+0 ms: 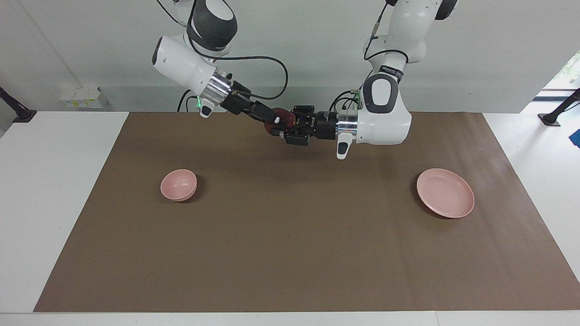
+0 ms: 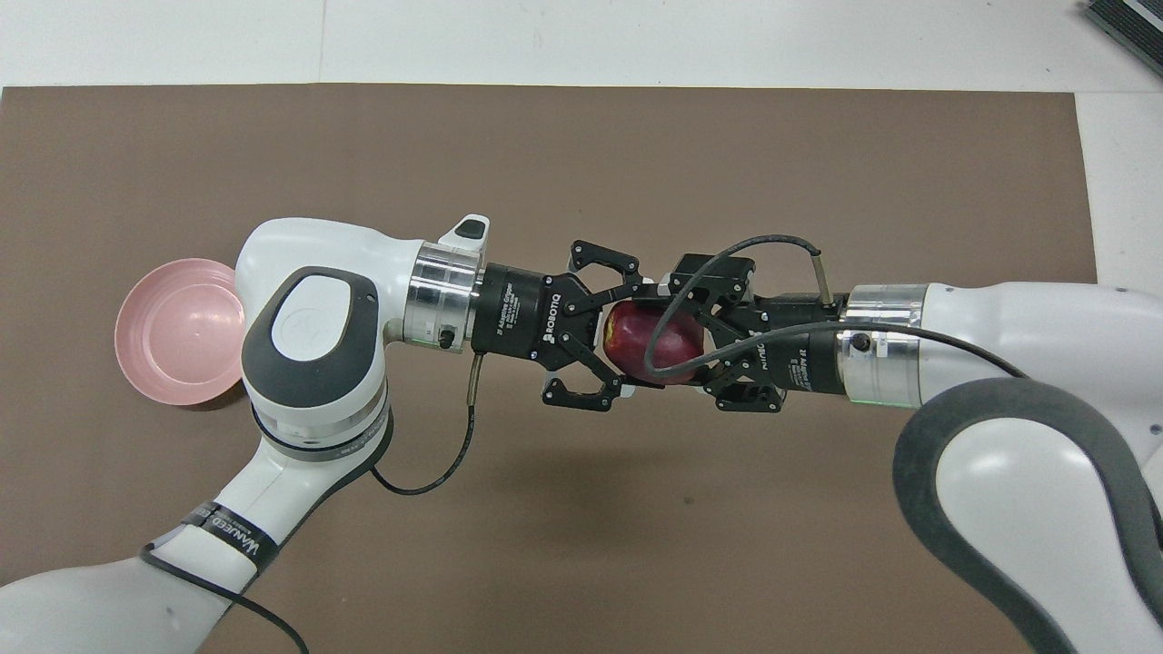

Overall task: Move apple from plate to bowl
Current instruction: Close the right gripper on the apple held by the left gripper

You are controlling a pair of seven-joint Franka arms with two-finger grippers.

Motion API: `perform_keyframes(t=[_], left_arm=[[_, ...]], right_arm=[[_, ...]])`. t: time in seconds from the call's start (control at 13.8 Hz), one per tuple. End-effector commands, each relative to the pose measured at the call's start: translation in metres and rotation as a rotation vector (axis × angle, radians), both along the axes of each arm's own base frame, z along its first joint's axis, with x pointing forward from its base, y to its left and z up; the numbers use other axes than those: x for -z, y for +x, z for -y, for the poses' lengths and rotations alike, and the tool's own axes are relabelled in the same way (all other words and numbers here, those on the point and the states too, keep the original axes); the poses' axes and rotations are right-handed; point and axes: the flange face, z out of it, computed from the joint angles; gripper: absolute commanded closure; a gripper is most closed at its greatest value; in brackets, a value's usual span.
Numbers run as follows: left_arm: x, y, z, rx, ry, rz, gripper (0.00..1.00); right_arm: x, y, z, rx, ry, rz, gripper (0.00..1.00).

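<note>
Apple (image 2: 650,338) held up in mid-air over the brown mat (image 1: 290,253), about midway along the table, well apart from both dishes. Clamped there by the left gripper (image 2: 627,341), reaching in level from the left arm's end, fingers pressed on the fruit from either side. Met head-on by the right gripper (image 2: 677,336), wide open, its fingers (image 2: 700,272) spread around the same apple from the other end and interleaved with the left's. Whether those open fingers touched the skin, impossible to tell. From the facing camera, only a sliver of dark red seen (image 1: 282,121) between the two black hands, right gripper (image 1: 276,122) on one side and left gripper (image 1: 290,124) on the other.

Down on the mat, plate (image 1: 445,199) sitting bare toward the left arm's end. Bowl (image 1: 178,184) sitting upright toward the right arm's end, hidden from overhead by the right arm. Plate partly covered overhead (image 2: 173,345) by the left arm's elbow.
</note>
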Motion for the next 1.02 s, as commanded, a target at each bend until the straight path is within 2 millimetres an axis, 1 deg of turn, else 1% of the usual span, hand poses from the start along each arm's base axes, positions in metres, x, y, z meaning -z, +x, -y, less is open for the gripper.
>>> perform_keyframes(t=[0.0, 0.22, 0.36, 0.73, 0.87, 0.95], left_arm=[[-0.0062, -0.0009, 0.0091, -0.006, -0.017, -0.015, 1.0], [-0.0062, -0.0003, 0.0083, -0.007, -0.017, -0.014, 1.0], [-0.0056, 0.0018, 0.0071, -0.024, -0.01, -0.01, 1.0], [-0.0044, 0.0045, 0.0062, -0.05, 0.004, -0.002, 1.0], [-0.0044, 0.0045, 0.0062, -0.05, 0.004, -0.002, 1.0], [-0.0043, 0.0045, 0.0062, -0.05, 0.005, -0.001, 1.0]], right_arm=[[0.0012, -0.0047, 0.004, 0.017, 0.013, -0.011, 0.0], [0.0014, -0.0053, 0.0051, 0.022, 0.02, -0.043, 0.0], [0.0015, -0.0048, 0.0049, 0.069, 0.031, -0.107, 0.0], [-0.0075, -0.0041, 0.0047, 0.063, 0.041, -0.113, 0.0], [-0.0064, -0.0056, 0.0045, 0.057, 0.029, -0.111, 0.0], [-0.0068, -0.006, 0.0049, 0.054, 0.019, -0.106, 0.2]])
